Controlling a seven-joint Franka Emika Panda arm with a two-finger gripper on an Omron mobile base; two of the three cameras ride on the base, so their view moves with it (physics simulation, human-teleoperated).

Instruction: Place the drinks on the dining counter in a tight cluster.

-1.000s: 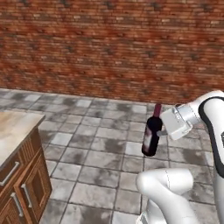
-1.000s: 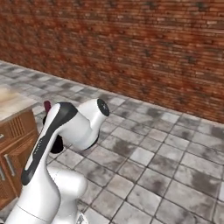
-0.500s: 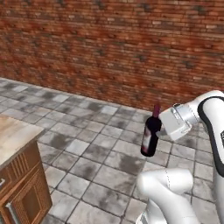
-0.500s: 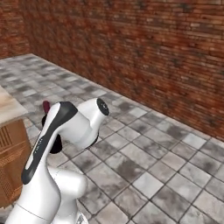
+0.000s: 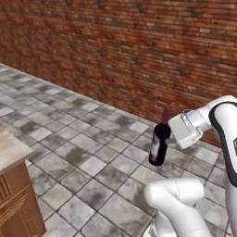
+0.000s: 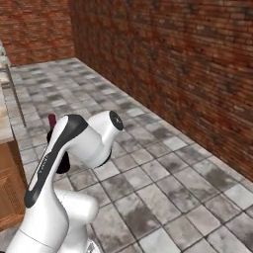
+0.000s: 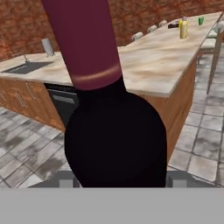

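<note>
Gripper (image 5: 170, 138) closed around the wine bottle (image 5: 159, 143), taking it at the upper body just below the shoulder. Bottle hangs in the air over the grey stone tiled floor (image 5: 83, 139), nearly upright, red neck uppermost with a slight lean. Touches nothing else.

Hand view: the wine bottle's dark body (image 7: 116, 144) and red neck (image 7: 83, 39) sit right up against the camera, taking the middle of the picture. Fingertips hidden behind the bottle.

Right base view: the bottle is mostly behind the arm; only the red neck tip (image 6: 52, 120) and a bit of dark glass show at the arm's left side.

Labels: a pale label shows on the bottle in the left base view, but no writing can be made out; glass reads dark.

Beyond the bottle in the hand view, the dining counter (image 7: 148, 61), beige marbled top on a wood base, well apart from the gripper. At its far end stands a yellow juice bottle (image 7: 183, 29), with a small green cup (image 7: 201, 20) near it. Too small to read any print. Stools (image 7: 138, 36) line the far edge.

Farthest back, a brick wall (image 5: 139, 51).
</note>
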